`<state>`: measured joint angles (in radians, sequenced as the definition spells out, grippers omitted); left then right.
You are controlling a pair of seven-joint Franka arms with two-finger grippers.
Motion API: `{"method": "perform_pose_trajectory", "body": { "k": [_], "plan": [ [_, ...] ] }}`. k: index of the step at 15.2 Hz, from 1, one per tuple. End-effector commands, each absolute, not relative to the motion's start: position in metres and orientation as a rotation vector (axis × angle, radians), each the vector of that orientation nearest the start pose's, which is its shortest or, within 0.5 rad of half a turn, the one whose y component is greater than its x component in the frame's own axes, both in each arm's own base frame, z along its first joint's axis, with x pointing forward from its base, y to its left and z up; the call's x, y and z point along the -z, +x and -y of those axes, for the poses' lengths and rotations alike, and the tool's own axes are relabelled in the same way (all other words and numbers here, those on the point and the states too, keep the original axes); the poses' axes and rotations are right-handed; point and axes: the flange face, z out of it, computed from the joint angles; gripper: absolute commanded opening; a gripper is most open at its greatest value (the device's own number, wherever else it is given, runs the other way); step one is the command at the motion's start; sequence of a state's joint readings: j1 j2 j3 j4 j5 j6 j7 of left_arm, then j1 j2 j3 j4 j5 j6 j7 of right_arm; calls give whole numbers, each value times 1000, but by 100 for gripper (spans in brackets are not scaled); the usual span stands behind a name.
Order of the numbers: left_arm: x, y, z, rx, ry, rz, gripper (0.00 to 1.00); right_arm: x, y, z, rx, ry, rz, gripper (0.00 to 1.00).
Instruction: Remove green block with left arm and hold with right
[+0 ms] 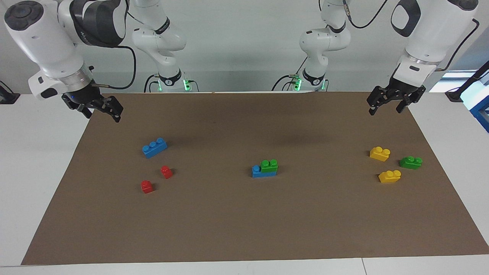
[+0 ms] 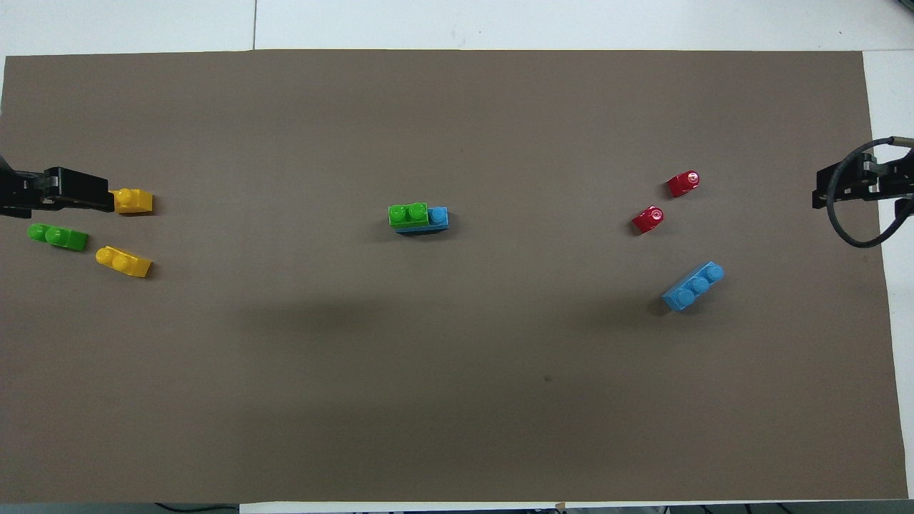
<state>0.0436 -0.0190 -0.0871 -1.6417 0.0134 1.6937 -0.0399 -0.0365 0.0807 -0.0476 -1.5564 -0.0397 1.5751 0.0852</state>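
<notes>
Left gripper (image 1: 393, 104): I am hanging it over the mat at my left arm's end, jaws spread wide and carrying nothing.
Right gripper (image 1: 100, 110): I am hovering it over the matching spot at my right arm's end, jaws also wide and empty.
Green block (image 1: 269, 165): it is sitting mid-mat, pressed onto a blue brick (image 1: 263, 172) whose one bare stud is showing at the right arm's end.
Risk, wrong pick: a darker green brick (image 1: 410, 162) is lying among two yellow bricks (image 1: 379, 153) right under my left arm's reach; I am judging it the easy mistake.
Risk, lift: if my right gripper is not pinning the blue brick, both are probably coming up together.
Risk, crowding: two grippers are meeting on one small stack, so a collision looks possible.
Surface: a brown mat (image 1: 244, 229) is covering a white table (image 1: 38, 160); a loose blue brick (image 1: 154, 148) and two red pieces (image 1: 166, 172) are lying near the right arm's end.
Room: a pale wall is standing at the arms' bases.
</notes>
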Motion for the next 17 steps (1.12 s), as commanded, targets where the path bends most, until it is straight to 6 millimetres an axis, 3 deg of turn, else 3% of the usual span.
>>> {"method": "perform_pose_trajectory", "body": {
  "k": [1, 17],
  "plan": [
    [-615, 553, 26, 137, -3139, -10, 100, -584, 574, 52, -100, -3176, -278, 100],
    [-612, 551, 19, 127, -3137, -15, 100, -586, 576, 45, -84, -3175, -273, 100]
  ]
}}
